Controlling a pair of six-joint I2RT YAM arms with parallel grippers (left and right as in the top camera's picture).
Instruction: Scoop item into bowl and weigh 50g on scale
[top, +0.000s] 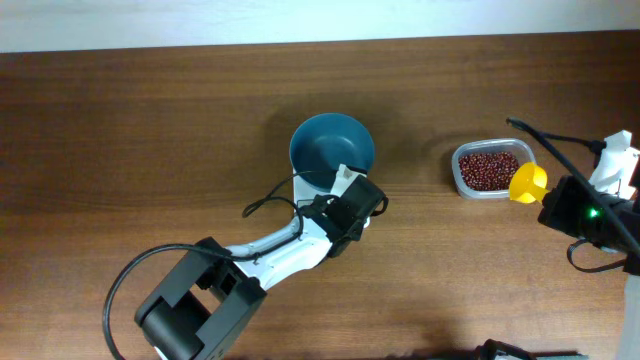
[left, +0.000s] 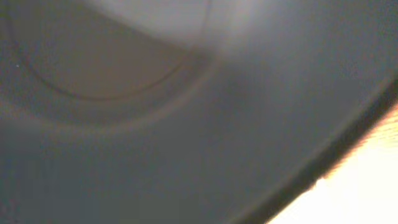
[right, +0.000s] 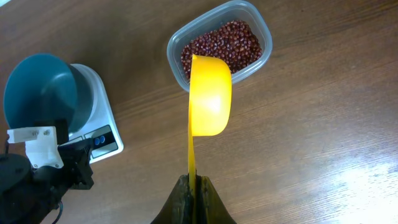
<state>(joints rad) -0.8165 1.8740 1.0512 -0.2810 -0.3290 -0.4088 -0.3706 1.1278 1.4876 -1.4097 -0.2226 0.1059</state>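
Note:
The teal bowl (top: 327, 145) stands on the white scale (right: 102, 134) near the centre. The bowl's inside fills the left wrist view (left: 186, 124), which shows no fingers. My left gripper (top: 345, 190) is by the bowl and scale; I cannot tell if it grips the bowl's near rim. My right gripper (right: 194, 182) is shut on the handle of a yellow scoop (right: 210, 93). It holds the scoop (top: 527, 182) on edge just in front of the clear tub (top: 462, 172). The red-brown beans (right: 221, 43) lie in that tub. I see no beans in the scoop.
The scale's display and two buttons (right: 98, 140) face the left arm. A black cable (top: 270, 200) loops beside the left wrist. The table's far edge (top: 320, 45) meets a white wall. Bare wood lies between scale and tub.

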